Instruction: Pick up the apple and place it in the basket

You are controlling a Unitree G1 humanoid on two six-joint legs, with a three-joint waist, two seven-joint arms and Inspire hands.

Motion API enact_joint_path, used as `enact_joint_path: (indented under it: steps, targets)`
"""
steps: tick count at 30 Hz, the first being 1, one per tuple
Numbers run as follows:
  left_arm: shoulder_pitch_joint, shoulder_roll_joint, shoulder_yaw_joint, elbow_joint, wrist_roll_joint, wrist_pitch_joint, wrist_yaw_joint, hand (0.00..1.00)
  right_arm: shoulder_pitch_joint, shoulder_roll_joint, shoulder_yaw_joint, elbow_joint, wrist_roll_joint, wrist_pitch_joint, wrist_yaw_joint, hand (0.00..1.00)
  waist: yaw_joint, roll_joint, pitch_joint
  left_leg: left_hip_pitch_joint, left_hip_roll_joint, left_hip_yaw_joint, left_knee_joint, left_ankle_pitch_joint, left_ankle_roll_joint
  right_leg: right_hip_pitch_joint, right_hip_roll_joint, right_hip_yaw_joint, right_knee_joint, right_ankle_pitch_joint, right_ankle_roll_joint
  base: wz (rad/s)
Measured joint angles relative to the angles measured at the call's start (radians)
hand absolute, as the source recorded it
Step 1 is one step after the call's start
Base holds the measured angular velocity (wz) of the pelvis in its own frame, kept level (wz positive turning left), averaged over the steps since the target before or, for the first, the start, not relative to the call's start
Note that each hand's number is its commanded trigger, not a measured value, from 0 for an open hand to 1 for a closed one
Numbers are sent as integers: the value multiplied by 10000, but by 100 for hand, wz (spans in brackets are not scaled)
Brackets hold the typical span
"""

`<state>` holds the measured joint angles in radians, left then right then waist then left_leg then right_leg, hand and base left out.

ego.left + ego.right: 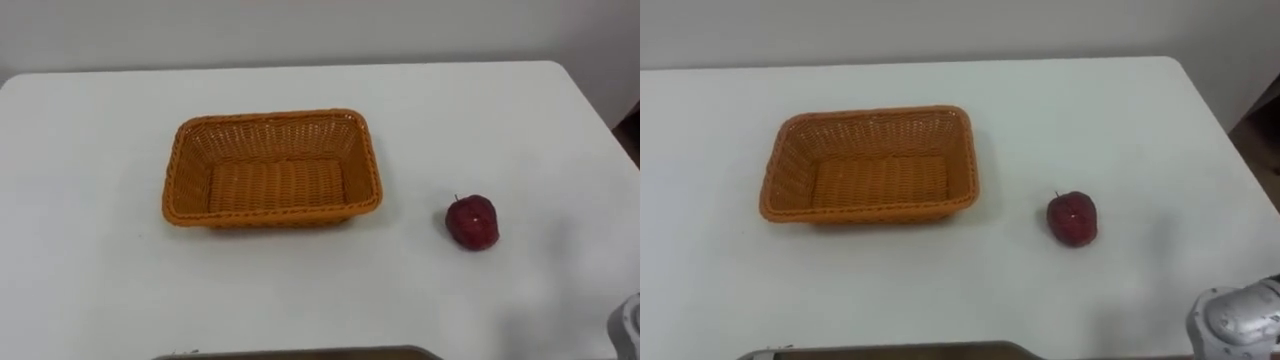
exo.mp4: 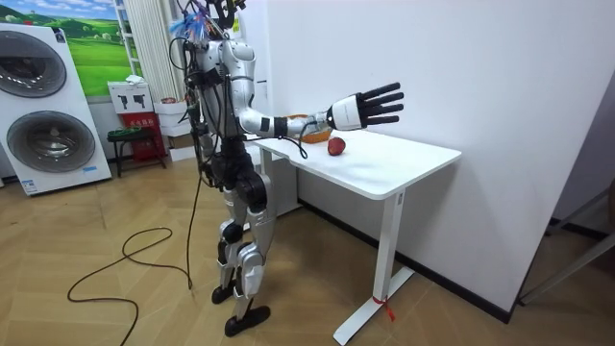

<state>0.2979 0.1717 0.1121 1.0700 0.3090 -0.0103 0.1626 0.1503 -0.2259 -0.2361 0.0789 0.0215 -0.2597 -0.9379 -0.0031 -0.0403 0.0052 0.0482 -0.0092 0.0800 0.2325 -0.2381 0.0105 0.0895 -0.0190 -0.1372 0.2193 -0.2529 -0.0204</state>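
Dark red apple (image 1: pixel 472 222) with short stem, upright beside wicker basket (image 1: pixel 271 169)

Apple (image 1: pixel 472 222): dark red, glossy, roundish, short stem on top. Stands upright on the white worktop (image 1: pixel 100 280), right of the basket (image 1: pixel 172 185), clear of it, about level with its near rim. Basket: orange wicker, rectangular, shallow, open side up, lengthwise across the worktop.
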Motion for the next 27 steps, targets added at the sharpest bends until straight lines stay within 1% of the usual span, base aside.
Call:
enact_joint_path:
  steps: [2,4,10,15,21,25,27]
  targets:
    - [-15,27,-190,2,0,-8,-17,0,103,-10,413,34,-4,-4,510,0,77,-3,12,-1,-2,-15,1,0,0,11,-2,-12,0,1,0,0]
    - [-14,27,-203,11,-2,-58,-168,0,115,-10,980,396,-3,0,1130,0,113,-2,21,-3,-4,-37,3,0,0,23,-4,-24,-3,1,-1,2]
    - [-25,48,-590,19,-13,-76,-281,0,128,-20,1847,848,47,-1,2327,0,159,-9,34,-14,-16,-50,-2,0,1,16,-19,-27,-35,3,3,0]
    - [-137,52,-587,-3,-22,-180,-294,0,163,-29,2191,853,43,-4,3073,0,148,54,10,44,-16,-54,-9,0,1,162,-2,-28,-219,61,17,0]
    - [-139,51,-584,-146,0,-195,-426,0,404,-42,2539,849,45,-5,3594,0,222,133,-66,183,-16,-39,-136,0,0,301,8,-19,-342,80,18,0]
    - [-147,50,-581,-167,-2,-161,-517,0,446,-41,2551,851,44,-4,3959,0,288,116,-68,291,-14,-40,-226,2,-1,367,14,-27,-347,80,19,0]
    - [-163,48,-582,-167,-6,-151,-611,0,513,-41,2581,852,42,-3,3961,0,329,97,-73,337,-15,-41,-267,2,-1,401,14,-30,-353,80,19,0]
